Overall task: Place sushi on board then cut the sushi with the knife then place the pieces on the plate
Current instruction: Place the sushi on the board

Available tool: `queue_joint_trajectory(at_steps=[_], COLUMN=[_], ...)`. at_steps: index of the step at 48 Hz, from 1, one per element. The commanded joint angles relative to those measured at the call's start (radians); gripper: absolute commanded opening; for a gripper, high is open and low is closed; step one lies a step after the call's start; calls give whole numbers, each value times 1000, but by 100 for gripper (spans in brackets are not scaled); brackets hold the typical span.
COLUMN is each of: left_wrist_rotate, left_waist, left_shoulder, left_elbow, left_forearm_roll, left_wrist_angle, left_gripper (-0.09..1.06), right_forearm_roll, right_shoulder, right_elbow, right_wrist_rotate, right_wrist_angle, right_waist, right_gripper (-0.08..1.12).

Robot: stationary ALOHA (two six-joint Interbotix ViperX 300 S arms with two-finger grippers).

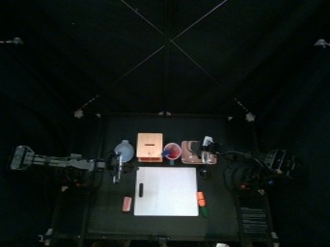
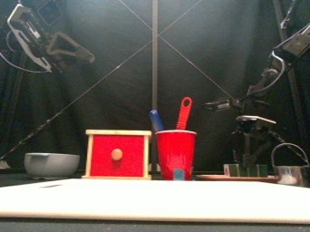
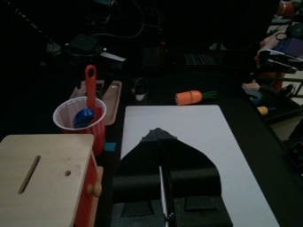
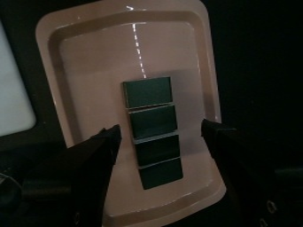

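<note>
Right gripper straddles the sushi on the tray while the left hangs idle.

From where I stand, the left gripper [image 3: 158,135] hangs at nine o'clock of the white cutting board [image 1: 168,190], its jaws pinched together on nothing. The red cup [image 2: 177,154] with the utensils stands at twelve. At one o'clock is the pink tray [image 4: 83,53], and the sushi roll [image 4: 154,133] lies along its middle. The right gripper [image 4: 162,133] is spread wide, one jaw on each long side of the roll and neither touching it. The roll looks light and stiff, but it is jointed. I would pinch the long sides at the middle blocks, gently, or the end pieces may break away.
</note>
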Motion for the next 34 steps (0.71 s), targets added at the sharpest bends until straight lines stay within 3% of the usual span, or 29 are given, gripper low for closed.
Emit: queue_joint_trajectory(at_steps=[1,15,27,34], left_wrist_rotate=[-2,-3,-3,-3], left_waist=[2,0,0,0], left_shoulder=[2,2,2,0], left_elbow=[-15,-9,-3,-2], left_forearm_roll=[-2,-3,-3,-3], left_wrist_angle=[-3,-2,-2,-2], left_gripper=[-2,-2,-1,-1], right_forearm_roll=[61,132,138,167], right_shoulder=[6,72,94,61], right_elbow=[-20,-15,-15,-29], right_wrist_rotate=[-55,-129,-126,-103], right_wrist_angle=[-18,-51,-43,-6], right_waist=[-35,-54,-54,-54], right_gripper=[100,95,67,58])
